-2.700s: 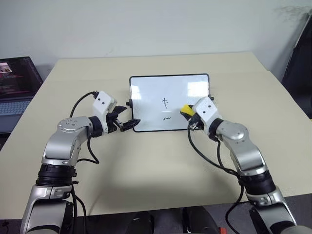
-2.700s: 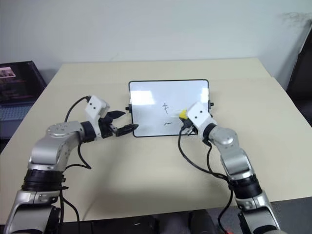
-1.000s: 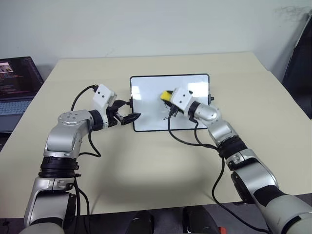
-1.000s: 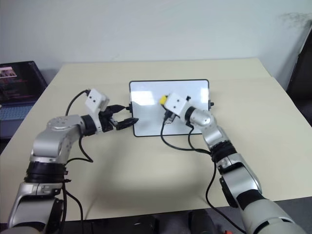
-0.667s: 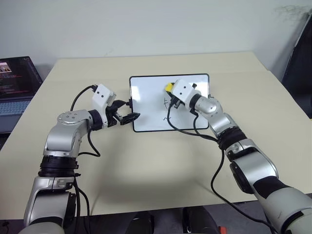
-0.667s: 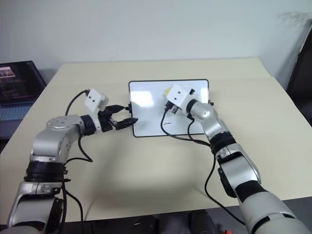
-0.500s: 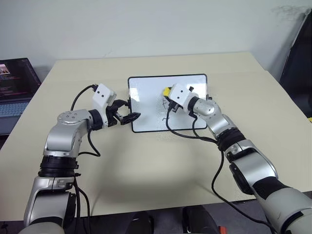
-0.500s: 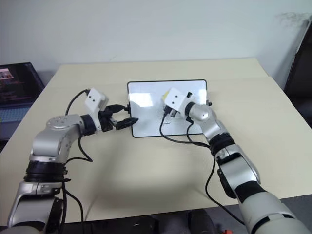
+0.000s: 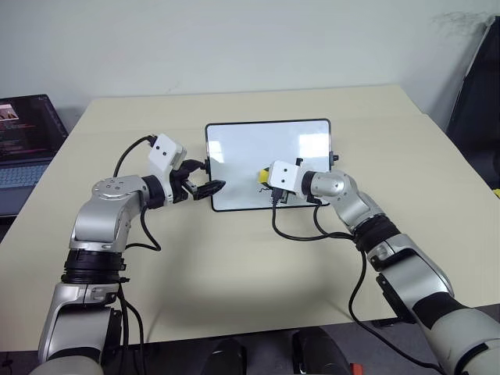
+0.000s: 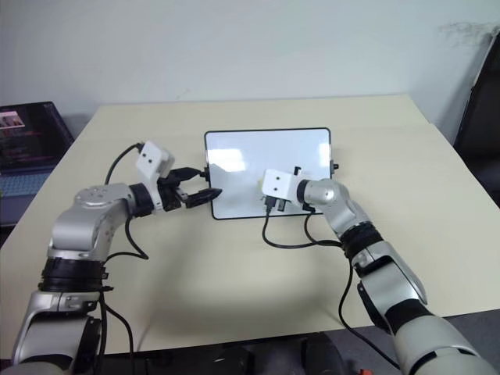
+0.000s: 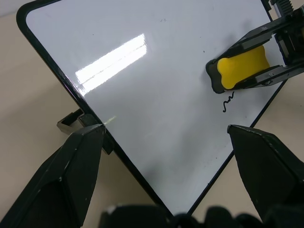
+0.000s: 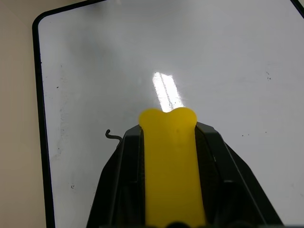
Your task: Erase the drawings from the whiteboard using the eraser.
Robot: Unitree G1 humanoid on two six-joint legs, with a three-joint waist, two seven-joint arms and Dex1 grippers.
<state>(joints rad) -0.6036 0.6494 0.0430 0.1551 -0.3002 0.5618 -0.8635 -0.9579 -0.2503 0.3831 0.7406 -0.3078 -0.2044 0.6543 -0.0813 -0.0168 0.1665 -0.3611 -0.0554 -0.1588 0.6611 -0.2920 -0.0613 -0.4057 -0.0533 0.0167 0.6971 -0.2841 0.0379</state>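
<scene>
Left wrist view: right gripper (image 11: 251, 71) clamps eraser (image 11: 242, 61) on whiteboard (image 11: 142, 85), just above remaining squiggle (image 11: 228, 102). Left gripper (image 9: 205, 186) spread wide at board's left edge. Step: wiping; next, likely drag eraser across squiggle.

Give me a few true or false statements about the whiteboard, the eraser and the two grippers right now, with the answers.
1. The right gripper holds the eraser. True.
2. The whiteboard is completely clean. False: a squiggle remains beside the eraser.
3. The left gripper grips a marker. False: its jaws stand open at the whiteboard's edge, holding nothing.
4. A laptop sits off to the robot's left. True.
5. The eraser is red. False: it is yellow with a dark base.
</scene>
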